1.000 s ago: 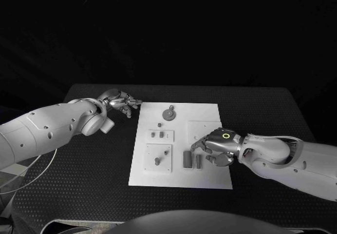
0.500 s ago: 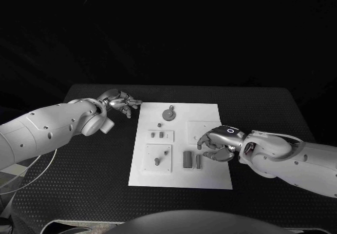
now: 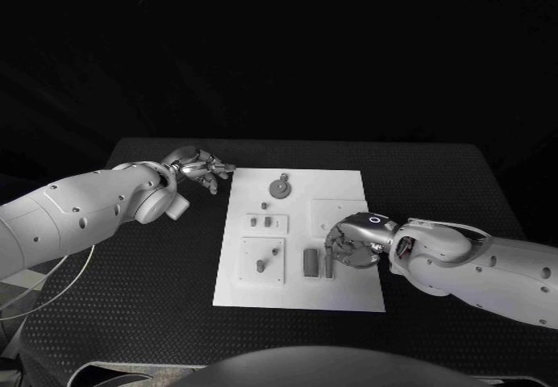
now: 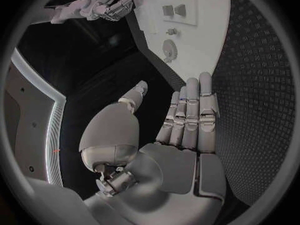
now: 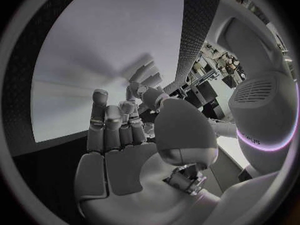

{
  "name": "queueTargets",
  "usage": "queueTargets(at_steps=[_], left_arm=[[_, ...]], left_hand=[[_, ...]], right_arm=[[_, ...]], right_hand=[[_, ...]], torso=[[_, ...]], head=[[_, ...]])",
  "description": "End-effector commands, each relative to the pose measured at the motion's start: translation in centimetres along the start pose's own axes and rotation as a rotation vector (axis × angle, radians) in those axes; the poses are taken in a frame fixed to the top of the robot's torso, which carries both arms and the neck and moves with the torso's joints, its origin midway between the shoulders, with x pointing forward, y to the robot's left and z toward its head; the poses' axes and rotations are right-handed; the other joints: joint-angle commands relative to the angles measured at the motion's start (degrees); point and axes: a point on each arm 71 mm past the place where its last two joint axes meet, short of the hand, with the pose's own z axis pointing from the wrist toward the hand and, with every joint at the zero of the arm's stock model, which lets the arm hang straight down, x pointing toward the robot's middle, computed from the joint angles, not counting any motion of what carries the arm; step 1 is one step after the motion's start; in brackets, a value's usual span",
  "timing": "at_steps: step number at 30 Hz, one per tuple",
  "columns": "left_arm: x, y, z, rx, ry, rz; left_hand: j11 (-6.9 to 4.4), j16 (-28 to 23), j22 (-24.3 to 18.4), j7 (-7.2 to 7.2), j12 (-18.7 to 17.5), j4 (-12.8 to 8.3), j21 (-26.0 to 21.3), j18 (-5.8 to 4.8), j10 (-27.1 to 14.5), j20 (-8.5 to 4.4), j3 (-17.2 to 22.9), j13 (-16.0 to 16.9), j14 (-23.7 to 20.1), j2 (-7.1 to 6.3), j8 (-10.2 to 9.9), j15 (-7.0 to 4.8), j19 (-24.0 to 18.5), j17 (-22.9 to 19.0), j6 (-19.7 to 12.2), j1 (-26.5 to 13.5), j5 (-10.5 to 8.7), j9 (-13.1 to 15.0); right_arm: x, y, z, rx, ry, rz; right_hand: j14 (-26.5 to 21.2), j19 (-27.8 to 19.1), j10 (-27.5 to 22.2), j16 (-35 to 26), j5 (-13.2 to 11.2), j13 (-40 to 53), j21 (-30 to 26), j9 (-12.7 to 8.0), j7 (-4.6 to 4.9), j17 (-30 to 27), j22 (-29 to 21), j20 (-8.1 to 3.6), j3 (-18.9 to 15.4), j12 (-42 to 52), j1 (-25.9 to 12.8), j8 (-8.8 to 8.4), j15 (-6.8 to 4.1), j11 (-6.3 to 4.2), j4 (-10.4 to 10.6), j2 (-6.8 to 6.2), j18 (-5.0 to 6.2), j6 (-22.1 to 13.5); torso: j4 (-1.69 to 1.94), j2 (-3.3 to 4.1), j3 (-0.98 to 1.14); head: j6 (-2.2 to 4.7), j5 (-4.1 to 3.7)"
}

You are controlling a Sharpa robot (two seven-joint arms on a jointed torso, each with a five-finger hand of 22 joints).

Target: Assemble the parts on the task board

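On the black table point(image 3: 139, 266) lies the white task board point(image 3: 349, 298), small grey parts point(image 3: 310, 262) on it. Over its right-hand middle the right hand point(image 3: 352, 240) hovers, fingers curled down beside two upright blocks; whether it pinches anything, I cannot tell. Beyond the board's far left corner the left hand point(image 3: 197, 168) is empty, fingers straight, thumb apart. No writing is legible.

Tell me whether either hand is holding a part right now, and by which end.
The left hand holds nothing, its fingers straight beside the task board. The right hand hovers over the upright grey parts; whether it grips anything cannot be told.
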Motion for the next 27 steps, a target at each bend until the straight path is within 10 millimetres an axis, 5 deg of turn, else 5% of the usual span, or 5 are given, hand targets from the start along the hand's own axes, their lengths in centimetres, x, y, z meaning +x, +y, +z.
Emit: queueTargets(at_steps=[1,21,27], left_arm=[[0.13,-0.15,-0.01,0.010,0.011,0.000],[0.05,-0.09,-0.06,0.008,0.010,0.000],[0.05,-0.07,-0.07,0.007,0.011,0.001]], left_hand=[[-0.14,-0.39,0.09,0.15,0.16,0.09,-0.28,4.08,-0.43,0.07,-0.05,-0.07,0.47,0.13,0.19,-0.09,0.53,0.07,0.13,0.49,-0.31,-0.07],[-0.13,-0.41,0.10,0.17,0.16,0.08,-0.31,4.07,-0.44,0.08,-0.06,-0.07,0.48,0.18,0.18,-0.08,0.54,0.10,0.08,0.54,-0.31,-0.09],[-0.13,-0.42,0.11,0.17,0.16,0.08,-0.32,4.07,-0.45,0.08,-0.06,-0.07,0.48,0.20,0.18,-0.08,0.54,0.11,0.06,0.56,-0.31,-0.09]], right_arm=[[0.70,0.06,0.00,0.004,0.045,-0.004],[1.33,0.53,0.43,0.013,0.029,-0.008],[1.18,0.45,0.47,0.038,0.007,-0.007]], right_hand=[[-0.12,0.28,0.15,0.05,-0.10,-0.08,0.25,0.06,-0.11,-0.09,0.93,-0.22,-0.09,-0.13,0.11,0.30,-0.56,-0.33,-0.56,0.63,0.78,0.39],[0.13,0.49,0.49,0.02,-0.12,-0.22,0.26,0.12,-0.26,-0.13,0.89,-0.22,-0.21,-0.24,-0.51,0.67,-0.68,-0.47,-1.32,0.66,0.78,0.76],[0.45,0.92,0.86,-0.08,-0.13,-0.40,0.15,0.18,-0.50,-0.21,0.74,-0.09,-0.89,-0.43,-3.34,1.05,-0.83,-0.67,0.60,-1.02,0.78,0.94]], torso=[[0.02,-0.03,-0.02],[-0.01,-0.01,0.01],[-0.03,-0.01,-0.01]], head=[[-0.07,0.04],[-0.24,0.23],[-0.30,0.24]])
